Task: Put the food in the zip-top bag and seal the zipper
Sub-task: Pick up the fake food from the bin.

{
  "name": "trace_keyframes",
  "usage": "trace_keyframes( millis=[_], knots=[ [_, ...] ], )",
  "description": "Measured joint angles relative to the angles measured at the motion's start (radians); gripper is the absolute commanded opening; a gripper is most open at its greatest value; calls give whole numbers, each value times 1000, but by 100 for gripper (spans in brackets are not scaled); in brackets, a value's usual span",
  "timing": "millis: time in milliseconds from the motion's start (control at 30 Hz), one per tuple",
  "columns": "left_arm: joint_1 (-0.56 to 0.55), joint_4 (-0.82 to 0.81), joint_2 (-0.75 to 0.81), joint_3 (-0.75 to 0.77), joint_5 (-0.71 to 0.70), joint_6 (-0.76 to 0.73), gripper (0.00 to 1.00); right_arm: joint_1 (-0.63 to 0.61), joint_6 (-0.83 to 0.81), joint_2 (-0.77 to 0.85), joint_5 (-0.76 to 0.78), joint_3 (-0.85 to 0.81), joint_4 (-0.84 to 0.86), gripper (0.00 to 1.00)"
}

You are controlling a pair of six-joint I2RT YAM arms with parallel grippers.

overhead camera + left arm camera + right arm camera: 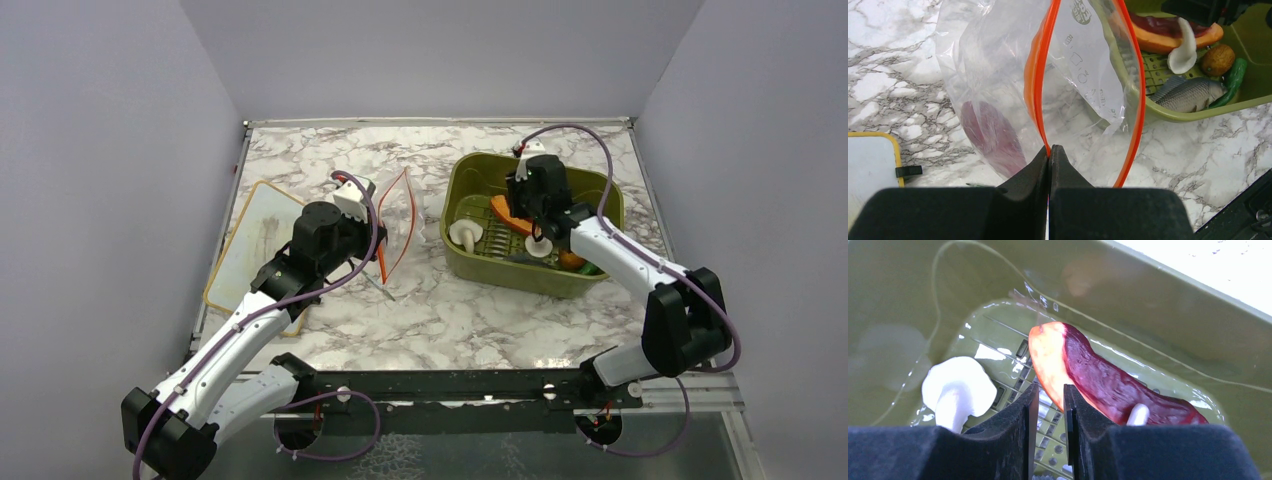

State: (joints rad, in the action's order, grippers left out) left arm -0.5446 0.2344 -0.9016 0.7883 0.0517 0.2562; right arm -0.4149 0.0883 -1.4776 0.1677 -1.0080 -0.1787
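Note:
My left gripper [1049, 149] is shut on the red-orange zipper [1035, 90] of the clear zip-top bag [1083, 75] and holds its mouth open and upright [400, 215]. A dark red-purple piece [990, 135] lies inside the bag. My right gripper [1050, 390] is down in the olive-green tub [470, 165], jaws a narrow gap apart with nothing between them. Its tips are still some way above the orange and dark red crescent slice [1098, 380]. A white mushroom [955, 390] lies to its left. A second mushroom [1183, 50], a small round orange-brown piece [1218, 59] and a green bit [1233, 80] also lie in the tub.
A grey toy fish [1190, 95] lies in the tub near its front wall. A tan-rimmed white board [255, 240] lies at the left of the marble table, under my left arm. The tub stands at the right, close to the bag's mouth.

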Motion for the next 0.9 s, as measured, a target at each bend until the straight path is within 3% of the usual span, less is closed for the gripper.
trace_keyframes(
  millis=[200, 400, 500, 667, 900],
  knots=[
    [0, 0, 0, 0, 0, 0, 0, 0, 12, 37, -5, 0, 6, 26],
    [0, 0, 0, 0, 0, 0, 0, 0, -44, 40, -47, 28, 10, 55],
    [0, 0, 0, 0, 0, 0, 0, 0, -82, 5, -61, 26, 9, 64],
    [0, -1, 0, 0, 0, 0, 0, 0, -134, -71, -93, 10, 8, 70],
    [0, -1, 0, 0, 0, 0, 0, 0, -185, -161, -126, -27, 25, 70]
  ],
)
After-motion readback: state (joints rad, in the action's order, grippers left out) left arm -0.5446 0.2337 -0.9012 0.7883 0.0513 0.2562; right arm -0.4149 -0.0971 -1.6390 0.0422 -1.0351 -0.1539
